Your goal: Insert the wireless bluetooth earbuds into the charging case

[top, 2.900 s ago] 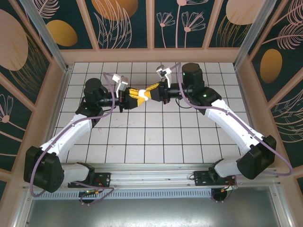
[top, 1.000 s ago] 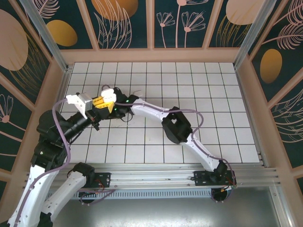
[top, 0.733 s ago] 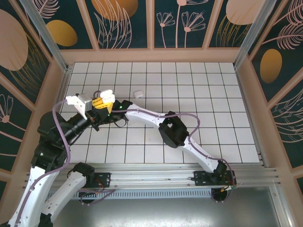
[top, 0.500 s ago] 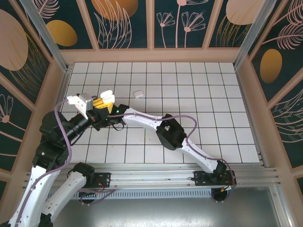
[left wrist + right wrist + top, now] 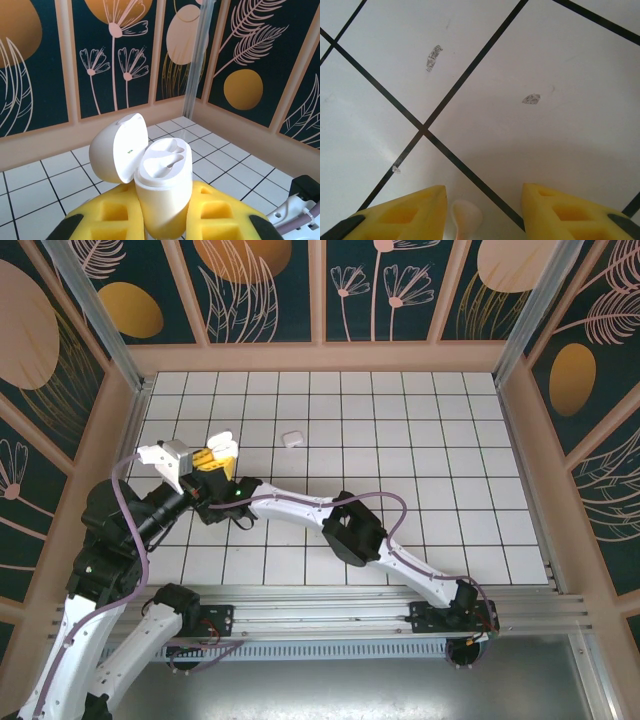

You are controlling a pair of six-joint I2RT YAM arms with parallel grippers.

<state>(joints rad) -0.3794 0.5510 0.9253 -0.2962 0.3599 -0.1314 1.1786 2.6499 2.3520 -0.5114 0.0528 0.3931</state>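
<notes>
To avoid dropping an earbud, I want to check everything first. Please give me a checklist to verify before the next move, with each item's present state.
1. The charging case clamped in the left hand: ok.
2. Its lid open: ok.
3. Its slots free: ok, they look empty.
4. One earbud gripped by the right hand: not ok, it sits between open fingers.
5. The second earbud found: not ok, it is not in view.
</notes>
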